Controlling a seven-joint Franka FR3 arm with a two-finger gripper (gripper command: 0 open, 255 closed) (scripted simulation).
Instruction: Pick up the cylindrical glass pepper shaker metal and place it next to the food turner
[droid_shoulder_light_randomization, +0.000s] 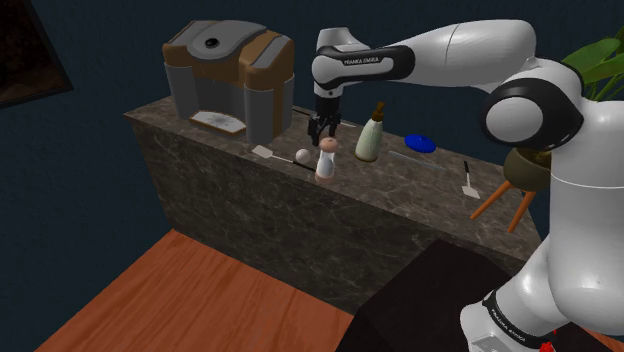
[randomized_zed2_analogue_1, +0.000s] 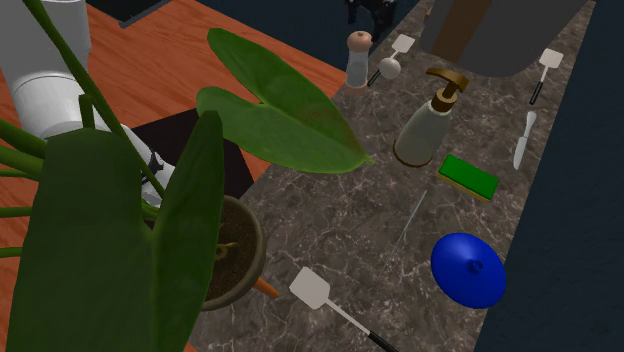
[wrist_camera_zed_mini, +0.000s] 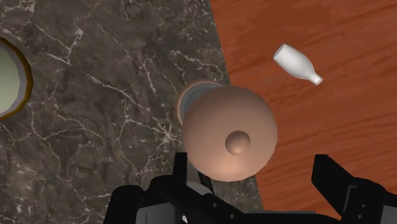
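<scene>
Arm (droid_shoulder_light_randomization: 470, 45) finish as seen from my remote station: white shells, dark joints (droid_shoulder_light_randomization: 530, 112), black gripper (droid_shoulder_light_randomization: 321, 134).
I read the arm as a chain of glossy white, rounded shells separated by dark grey to black joints. The link nearest the wrist carries a black sleeve (droid_shoulder_light_randomization: 365, 65) with one line of white lettering, too small for me to read. A black collar (droid_shoulder_light_randomization: 505, 318), also lettered in white, rings the lowest segment. The gripper is black all over and angular; in the wrist view I see its two fingers (wrist_camera_zed_mini: 337, 181) as blocky, flat-sided bars. The stand (droid_shoulder_light_randomization: 420, 300) is a plain dark box.
</scene>
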